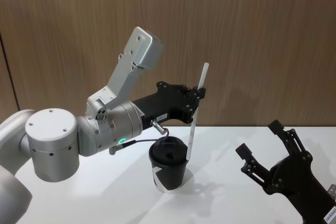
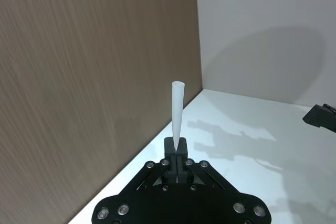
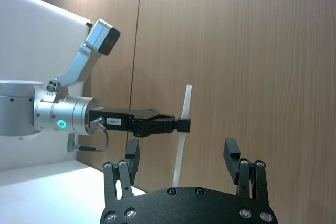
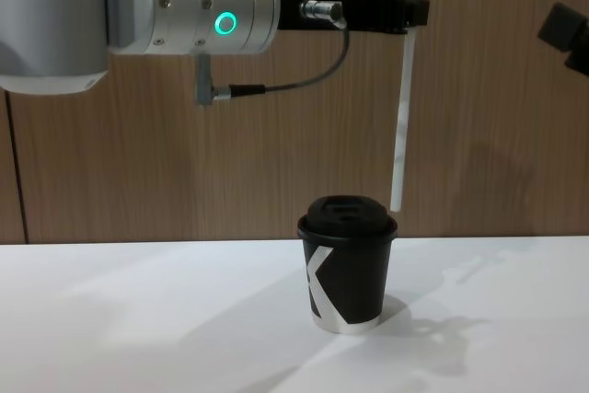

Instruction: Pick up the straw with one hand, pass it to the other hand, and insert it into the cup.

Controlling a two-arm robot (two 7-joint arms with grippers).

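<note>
Long thin white paper-looking straw (image 1: 193,127) hangs upright, pinched near its top by the left black two-finger gripper (image 1: 198,96) on the silver-grey arm. Its lower tip sits just beside the domed lid of the small black paper cup (image 1: 169,167) w/ the white K, not in it afaict. Straw's prob super light but bendy + crushable, and gripped that high the tip can wobble, so go slow. Right black blocky gripper (image 1: 259,138) is spread open, holding nothing, well off to the right. Brown wood wall (image 1: 252,24) is close behind; white table (image 1: 94,198) leaves room in front and to the sides imo.

Matt white straw (image 1: 192,129), black paper cup (image 1: 169,170), wood-grain wall (image 1: 247,24).
</note>
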